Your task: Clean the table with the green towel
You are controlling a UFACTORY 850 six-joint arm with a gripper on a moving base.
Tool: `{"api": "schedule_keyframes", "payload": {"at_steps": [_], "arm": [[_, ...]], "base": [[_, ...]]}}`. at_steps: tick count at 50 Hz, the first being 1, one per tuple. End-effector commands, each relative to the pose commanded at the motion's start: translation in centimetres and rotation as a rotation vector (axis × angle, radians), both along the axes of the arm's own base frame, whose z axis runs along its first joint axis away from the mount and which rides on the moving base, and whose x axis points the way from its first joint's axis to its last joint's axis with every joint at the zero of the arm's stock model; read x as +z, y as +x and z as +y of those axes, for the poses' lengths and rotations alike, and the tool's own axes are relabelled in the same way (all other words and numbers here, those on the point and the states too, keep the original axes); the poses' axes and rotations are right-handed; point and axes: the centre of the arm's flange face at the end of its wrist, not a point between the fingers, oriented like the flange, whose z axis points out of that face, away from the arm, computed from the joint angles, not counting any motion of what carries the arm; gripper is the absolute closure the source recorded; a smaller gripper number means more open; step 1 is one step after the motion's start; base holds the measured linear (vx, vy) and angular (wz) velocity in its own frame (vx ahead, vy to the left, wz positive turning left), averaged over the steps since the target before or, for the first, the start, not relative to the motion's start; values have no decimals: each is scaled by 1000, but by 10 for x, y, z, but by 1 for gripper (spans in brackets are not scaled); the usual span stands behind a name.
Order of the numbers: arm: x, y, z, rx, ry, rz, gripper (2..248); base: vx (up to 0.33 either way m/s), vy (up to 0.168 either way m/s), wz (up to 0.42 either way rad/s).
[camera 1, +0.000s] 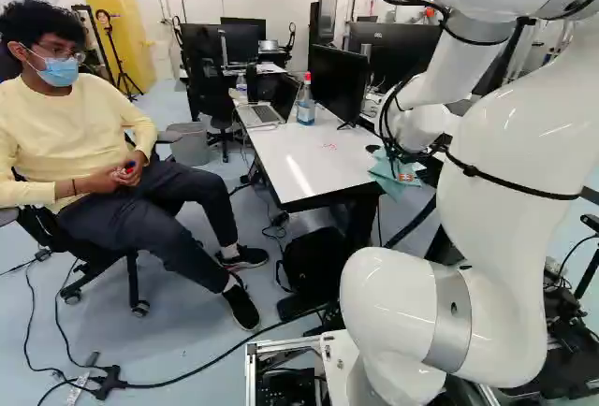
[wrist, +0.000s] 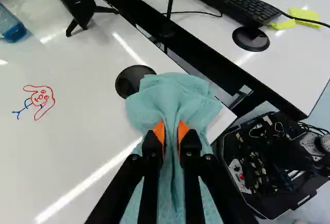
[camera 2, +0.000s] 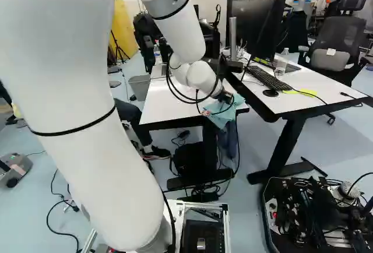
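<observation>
Arm: one, white (camera 1: 501, 167); reaches out over the table's near end.
Gripper: one, black (wrist: 171, 133); fingertips drawn close together, a fold of cloth pinched between orange pads (wrist: 159, 132).
Towel: one, pale green (wrist: 172, 97); held by the gripper at the table's near corner, part of it hanging past the edge. Contact with the tabletop: cannot tell.
Risk, grip: only a bunched fold is held, so a hard drag could pull the cloth loose; pressing too low could bring the hard fingertips onto the tabletop.
Risk, place: lowering here would probably wipe only the corner, miss the drawing and catch the loose cloth on the edge.
Towel, direction: rounded fold points ahead of the fingertips; loose ends trail back beneath the fingers and, in the base views, droop towards the floor.
Towel, long axis: roughly in line with the fingers, from fold to loose ends.
Table: one, white top (wrist: 93, 146), dark edge.
Round piece: one, black (wrist: 131, 81); on the tabletop, just beside the towel, a possible snag for a sideways sweep.
Drawing: one, red and blue (wrist: 41, 100); on the table, apart from the towel, likely the mark to wipe.
Bottle: one, blue label, red cap (camera 1: 306, 103); beyond the drawing, liable to tip if a stroke runs long.
Laptop: one, open (camera 1: 260, 114); beside the bottle.
</observation>
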Motion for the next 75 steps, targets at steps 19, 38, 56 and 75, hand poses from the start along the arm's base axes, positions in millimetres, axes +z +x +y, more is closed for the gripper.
{"api": "schedule_keyframes", "payload": {"at_steps": [19,38,56,75], "arm": [[-1,33,10,49,-4,-7,200],[-1,41,39,109,-3,-6,200],[0,30,69,159,0,0,200],[0,4,89,185,3,6,200]], "base": [[0,0,0],[0,0,0],[0,0,0],[0,0,0]]}}
